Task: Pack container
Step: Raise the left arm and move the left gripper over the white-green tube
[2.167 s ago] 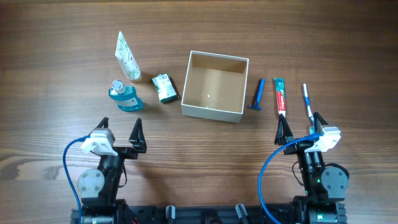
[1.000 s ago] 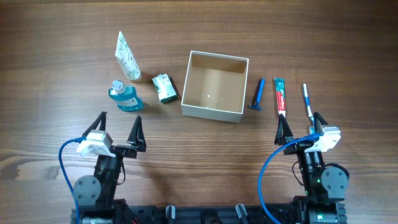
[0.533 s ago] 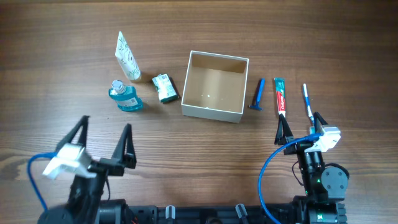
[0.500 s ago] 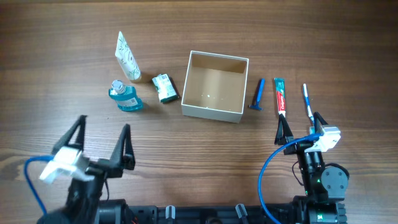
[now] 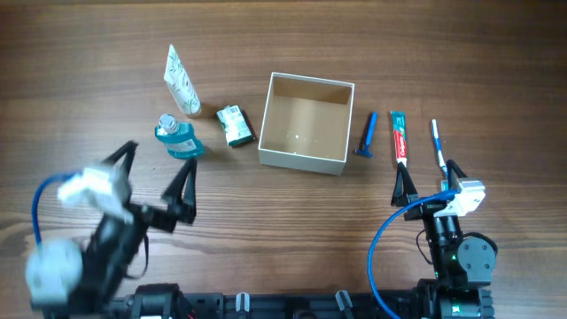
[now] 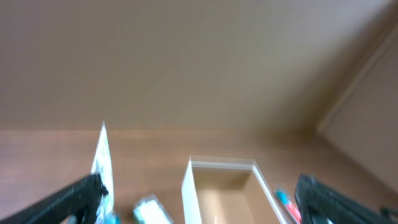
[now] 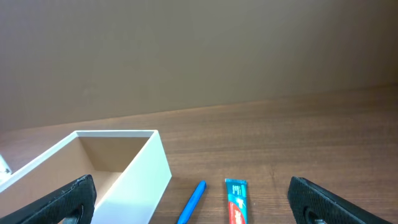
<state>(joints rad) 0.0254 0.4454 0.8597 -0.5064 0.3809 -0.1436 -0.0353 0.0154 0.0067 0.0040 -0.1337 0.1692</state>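
Note:
The container, a square open box with white walls and a tan inside, stands at the table's middle with nothing in it. My left gripper is open and blurred, just in front of the blue bottle. In the left wrist view the container lies ahead between the open fingers of the left gripper. My right gripper rests open near the front right, in front of the toothbrush. The right wrist view shows the container to the left, with the right gripper empty.
A white tube and a green-and-white packet lie left of the box. A blue razor and a toothpaste tube lie to its right. The razor and toothpaste also show in the right wrist view.
My left arm has risen and carried its open gripper farther onto the table toward the blue bottle. The right arm and all objects have stayed put.

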